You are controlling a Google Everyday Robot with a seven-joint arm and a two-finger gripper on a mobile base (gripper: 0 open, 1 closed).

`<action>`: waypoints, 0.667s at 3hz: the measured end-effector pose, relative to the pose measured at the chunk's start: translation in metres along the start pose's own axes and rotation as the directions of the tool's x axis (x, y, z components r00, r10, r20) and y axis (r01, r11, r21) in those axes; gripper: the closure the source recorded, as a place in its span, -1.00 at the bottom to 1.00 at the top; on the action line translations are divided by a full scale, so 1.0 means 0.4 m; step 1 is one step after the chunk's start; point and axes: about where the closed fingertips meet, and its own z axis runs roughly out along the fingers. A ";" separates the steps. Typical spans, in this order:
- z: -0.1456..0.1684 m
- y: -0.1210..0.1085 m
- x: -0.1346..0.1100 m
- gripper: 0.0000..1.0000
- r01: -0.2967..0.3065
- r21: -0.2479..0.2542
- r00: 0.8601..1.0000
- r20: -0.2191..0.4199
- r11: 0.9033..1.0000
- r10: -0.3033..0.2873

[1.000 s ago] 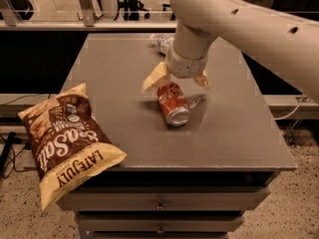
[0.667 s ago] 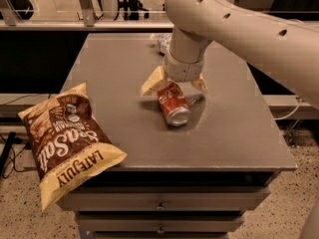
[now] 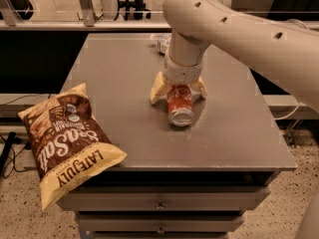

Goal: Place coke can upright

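Counted one coke can, one chip bag, and one clear bottle tucked behind the arm at the far edge. All on a grey table over two drawers, with speckled floor below. Got the can tilted near the middle, silver end toward the camera, with the gripper closing around it. Got the bag hanging off the front-left edge. Loads of bare top to the right and front.

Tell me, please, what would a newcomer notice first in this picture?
The big white arm reaches in from the upper right, and its gripper sits at the middle of the grey table, its pale fingers closing on either side of the tilted red coke can. A brown chips bag overhangs the table's front left corner.
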 end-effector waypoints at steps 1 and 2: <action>-0.018 0.002 -0.003 0.30 0.000 0.000 1.000 0.000 1.000 0.000; -0.037 0.004 -0.006 0.76 0.000 0.000 1.000 0.001 1.000 0.000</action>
